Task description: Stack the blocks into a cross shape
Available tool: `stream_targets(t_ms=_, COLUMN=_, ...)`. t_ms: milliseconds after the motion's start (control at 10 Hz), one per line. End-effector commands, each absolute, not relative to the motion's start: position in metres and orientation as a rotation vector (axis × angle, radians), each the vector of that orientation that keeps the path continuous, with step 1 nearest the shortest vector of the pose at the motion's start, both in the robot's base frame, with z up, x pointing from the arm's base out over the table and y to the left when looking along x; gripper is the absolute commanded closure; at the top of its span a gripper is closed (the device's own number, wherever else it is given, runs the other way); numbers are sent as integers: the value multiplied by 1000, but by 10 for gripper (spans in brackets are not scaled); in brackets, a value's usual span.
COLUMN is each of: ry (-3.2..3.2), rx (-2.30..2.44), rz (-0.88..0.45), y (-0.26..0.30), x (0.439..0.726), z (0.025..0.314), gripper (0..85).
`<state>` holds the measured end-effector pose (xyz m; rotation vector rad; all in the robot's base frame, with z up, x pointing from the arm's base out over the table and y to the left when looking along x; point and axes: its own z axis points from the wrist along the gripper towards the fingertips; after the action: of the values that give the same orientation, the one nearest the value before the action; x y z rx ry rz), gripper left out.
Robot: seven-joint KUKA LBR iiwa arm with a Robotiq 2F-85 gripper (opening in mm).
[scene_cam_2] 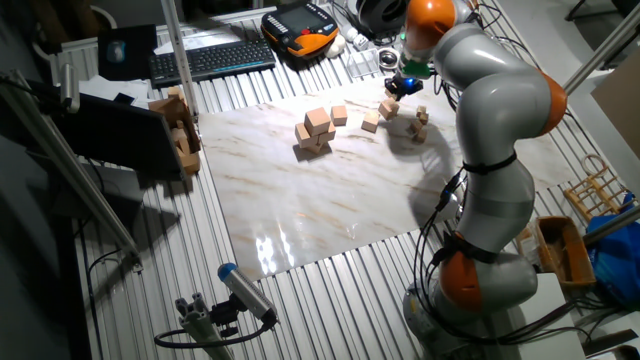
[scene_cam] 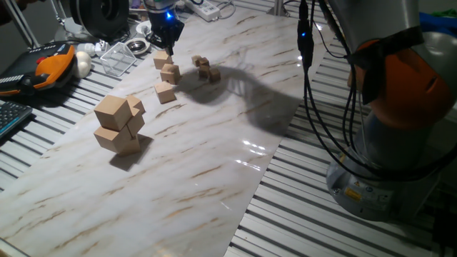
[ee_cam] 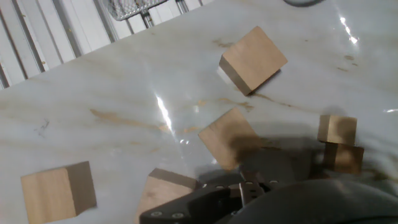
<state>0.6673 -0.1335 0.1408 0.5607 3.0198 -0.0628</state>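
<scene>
a: blocks (scene_cam: pixel 170 73) sitting loose at the far end of the marble bench (scene_cam: pixel 214 178), right under the gripper (scene_cam: pixel 166 39), others already stacked.

b: jaws?

a: can't tell, the hand view hides the tips.

b: handling?

a: light, stiff wood i'd say, on a glossy top, so they may skate. take flat opposite faces.

b: room?

a: tiny cubes (scene_cam: pixel 206 68) just beside, bigger cubes (scene_cam: pixel 118 123) nearer us, wire basket (scene_cam: pixel 120 56) by the edge.

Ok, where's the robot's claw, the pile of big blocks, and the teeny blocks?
gripper (scene_cam: pixel 166 44), one fixed view, between its fingertips.
big cubes (scene_cam: pixel 119 123), one fixed view, middle of the pile.
tiny cubes (scene_cam: pixel 206 68), one fixed view, middle of the cluster.
</scene>
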Motion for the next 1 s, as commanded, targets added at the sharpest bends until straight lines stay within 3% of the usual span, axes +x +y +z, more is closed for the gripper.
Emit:
stream_targets(t_ms=0, ry=3019, rx=549, rz=-75, y=-133, x=667, z=141, gripper=850)
stream_targets(t_ms=200, ry=3010, rx=482, rz=-22, y=-133, x=668, z=137, gripper=850)
stream_targets(t_ms=300, ry=2981, rx=439, rz=-90, y=-131, x=670, z=136, gripper=850)
stream_targets(t_ms=900, ry=2991, rx=422, rz=-109, y=-127, x=673, z=136, gripper=850)
